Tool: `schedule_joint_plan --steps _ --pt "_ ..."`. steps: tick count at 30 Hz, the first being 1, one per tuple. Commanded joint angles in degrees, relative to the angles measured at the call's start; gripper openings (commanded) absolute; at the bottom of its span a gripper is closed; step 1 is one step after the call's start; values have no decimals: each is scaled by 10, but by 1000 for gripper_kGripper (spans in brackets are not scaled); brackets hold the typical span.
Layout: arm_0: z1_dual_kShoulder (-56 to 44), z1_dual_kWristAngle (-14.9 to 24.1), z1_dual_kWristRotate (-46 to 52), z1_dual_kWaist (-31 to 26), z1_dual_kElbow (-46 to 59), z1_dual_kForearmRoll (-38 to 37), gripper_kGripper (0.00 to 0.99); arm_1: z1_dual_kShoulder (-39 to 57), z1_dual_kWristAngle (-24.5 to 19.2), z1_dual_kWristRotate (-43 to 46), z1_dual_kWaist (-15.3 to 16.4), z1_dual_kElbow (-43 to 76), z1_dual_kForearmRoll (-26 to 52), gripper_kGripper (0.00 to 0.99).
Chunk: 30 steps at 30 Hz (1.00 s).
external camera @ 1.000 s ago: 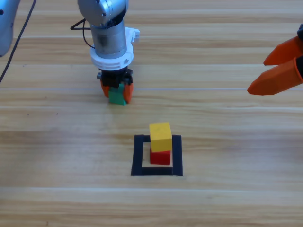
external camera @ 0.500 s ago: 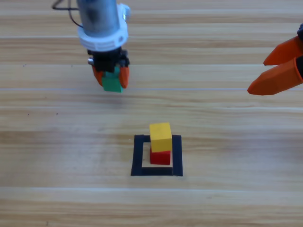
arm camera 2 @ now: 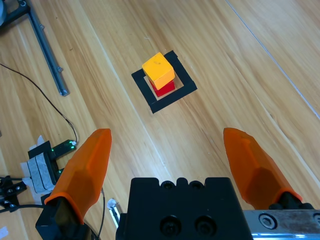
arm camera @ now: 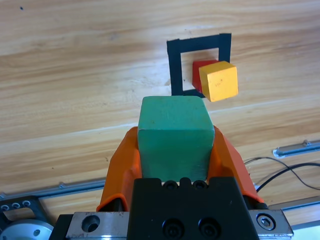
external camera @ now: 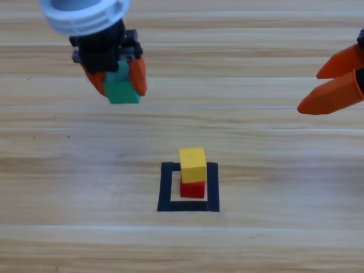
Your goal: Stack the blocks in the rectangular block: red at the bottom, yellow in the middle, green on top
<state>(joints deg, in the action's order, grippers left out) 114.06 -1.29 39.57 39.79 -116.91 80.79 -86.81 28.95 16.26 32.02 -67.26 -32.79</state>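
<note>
Left end effector (external camera: 116, 79), grasping the green cube (external camera: 121, 88), has lifted it off the table (external camera: 273, 239); stacking on the yellow cube (external camera: 193, 164) remains.

A robotics lab bench: a bare wooden table (external camera: 267, 239) marked with a black tape square (external camera: 188, 206). Beyond the square, the wrist views show metal rails (arm camera 2: 46, 50), loose cables (arm camera: 285, 172) and a small electronics board with a lit green light (arm camera 2: 50, 155).
</note>
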Motion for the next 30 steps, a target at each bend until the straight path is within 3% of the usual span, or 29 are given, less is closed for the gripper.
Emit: schedule_joint_plan --steps 1,12,30 --pt "26 0 38 50 18 3 0 -1 2 4 14 20 12 990" --pt "121 -14 92 104 -32 3 0 3 2 4 14 22 12 990" --pt "191 -13 91 108 -80 3 0 10 3 5 15 32 12 990"
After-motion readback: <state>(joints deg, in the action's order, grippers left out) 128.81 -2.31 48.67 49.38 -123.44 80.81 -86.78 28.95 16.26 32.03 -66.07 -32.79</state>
